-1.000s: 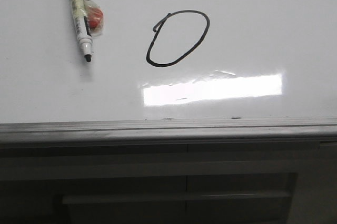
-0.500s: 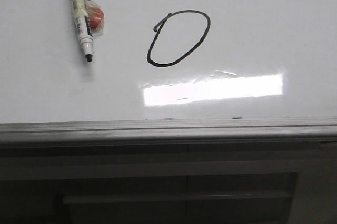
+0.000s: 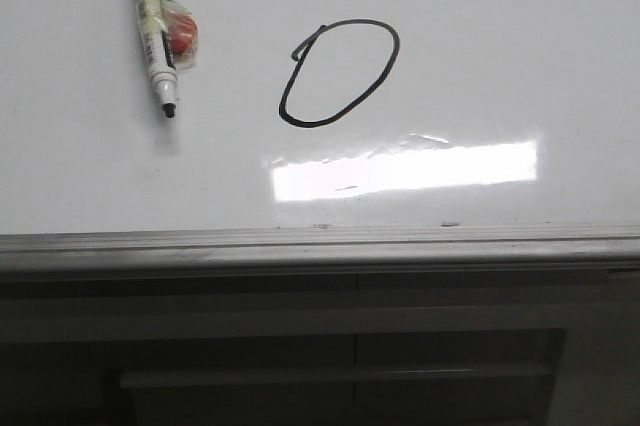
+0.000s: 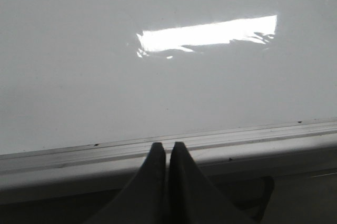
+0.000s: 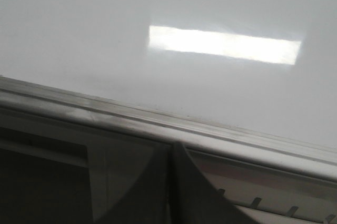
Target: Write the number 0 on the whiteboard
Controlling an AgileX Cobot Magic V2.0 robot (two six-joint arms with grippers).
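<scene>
Hovering off the near edge, my left gripper and right gripper are both closed, empty. One number 0 sits mid-whiteboard; one marker lies toward the far-left corner beside one small round red thing in clear wrapping.

whiteboard: smooth, glossy white, mirrors a bright glare | rail: dull grey brushed metal, lower frame | pen: smooth white plastic, upper left | 0: matt black ink | fingers: matt dark plastic
</scene>
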